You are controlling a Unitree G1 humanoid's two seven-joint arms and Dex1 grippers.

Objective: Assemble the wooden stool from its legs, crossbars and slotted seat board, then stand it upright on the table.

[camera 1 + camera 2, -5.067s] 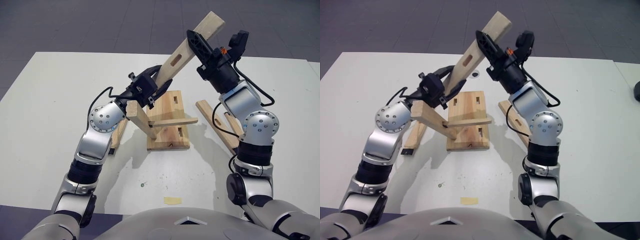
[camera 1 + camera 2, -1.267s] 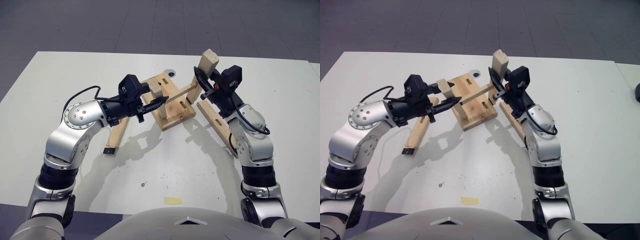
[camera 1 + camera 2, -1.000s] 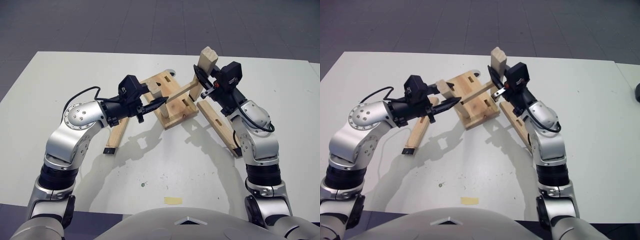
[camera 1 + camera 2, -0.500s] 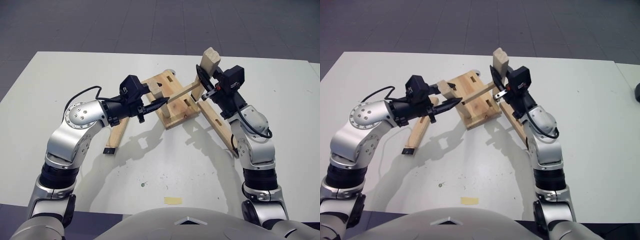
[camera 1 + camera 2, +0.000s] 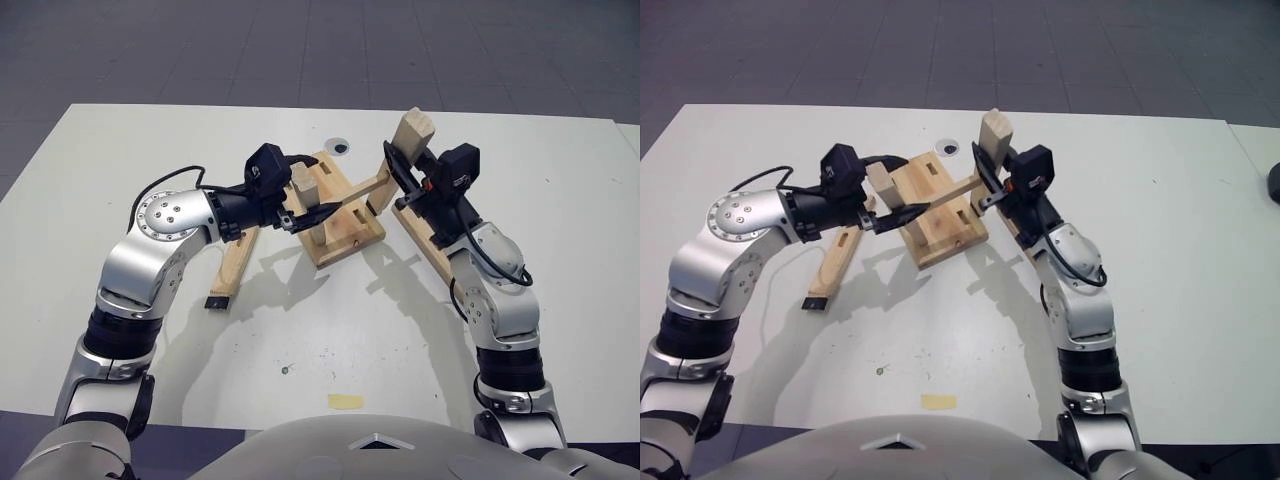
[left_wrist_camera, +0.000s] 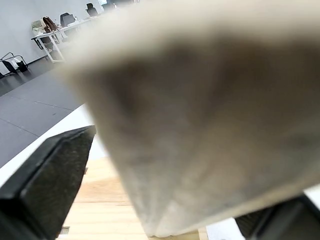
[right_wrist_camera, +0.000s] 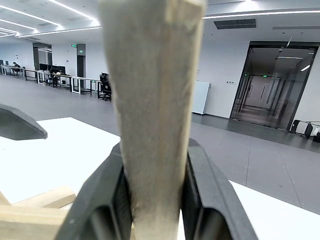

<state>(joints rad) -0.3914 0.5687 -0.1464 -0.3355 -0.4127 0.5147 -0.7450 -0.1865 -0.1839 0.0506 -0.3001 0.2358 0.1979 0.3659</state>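
Note:
The slotted seat board sits at the middle of the table with one leg standing up from it, joined by a crossbar to a second leg. My right gripper is shut on the taller right leg, its fingers pressed to both sides of the wood. My left gripper is open, and the shorter left leg stands between its fingers. That leg looms close in the left wrist view, above the board.
One loose leg lies on the table under my left arm. Another leg lies to the right of the board, partly under my right arm. A round hole sits behind the board, and a yellow tape scrap lies near the front edge.
My right arm has swung the board and legs to the left and nearer to me. The left leg still sits between the open left gripper's fingers.

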